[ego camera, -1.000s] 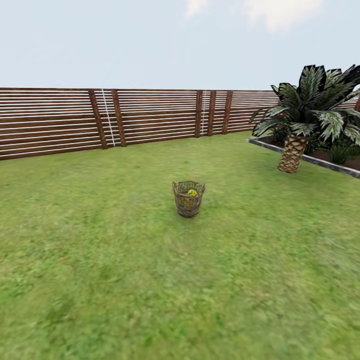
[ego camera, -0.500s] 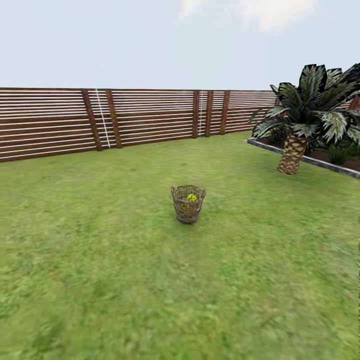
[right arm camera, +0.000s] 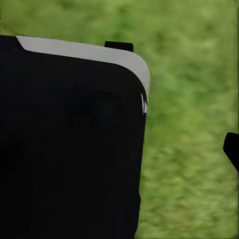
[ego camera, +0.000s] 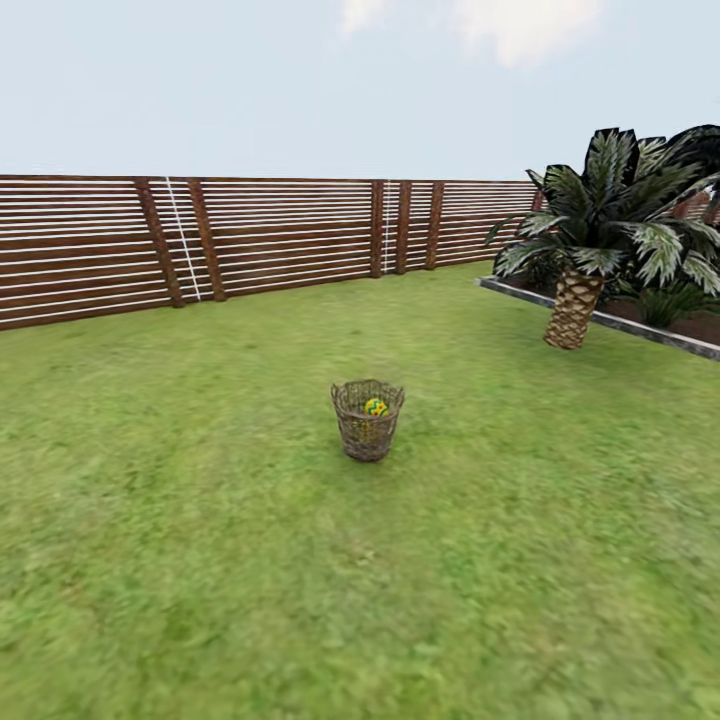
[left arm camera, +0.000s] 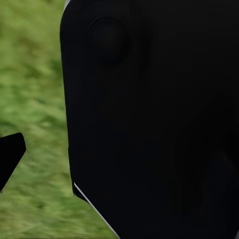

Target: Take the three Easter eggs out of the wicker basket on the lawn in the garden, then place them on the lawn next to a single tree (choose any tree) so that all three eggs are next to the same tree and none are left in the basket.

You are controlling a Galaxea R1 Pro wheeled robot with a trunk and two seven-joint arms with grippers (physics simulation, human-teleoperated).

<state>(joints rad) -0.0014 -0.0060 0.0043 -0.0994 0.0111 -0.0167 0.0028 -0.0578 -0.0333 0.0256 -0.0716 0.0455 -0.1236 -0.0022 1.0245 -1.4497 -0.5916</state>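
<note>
The wicker basket (ego camera: 368, 420) stands upright on the lawn (ego camera: 200, 560) in the middle of the head view, some way ahead of me. One yellow Easter egg (ego camera: 375, 406) with green marks shows inside its rim; any others are hidden by the weave. The tree is in view at the right. My left gripper (left arm camera: 119, 164) hangs over grass beside my dark body, with one black fingertip (left arm camera: 11, 152) at the picture's edge. My right gripper (right arm camera: 119, 149) is likewise over grass, one fingertip (right arm camera: 231, 149) at the edge. Both look spread wide and hold nothing.
A brown slatted fence (ego camera: 260, 235) closes the garden at the back. At the right, a palm (ego camera: 590, 250) with a scaly brown trunk stands by a stone-edged bed (ego camera: 640, 328). Open grass lies all around the basket.
The whole head view has shifted: fence, palm and basket slide left and the basket sits slightly lower and nearer. The camera has moved; the things themselves have not.
</note>
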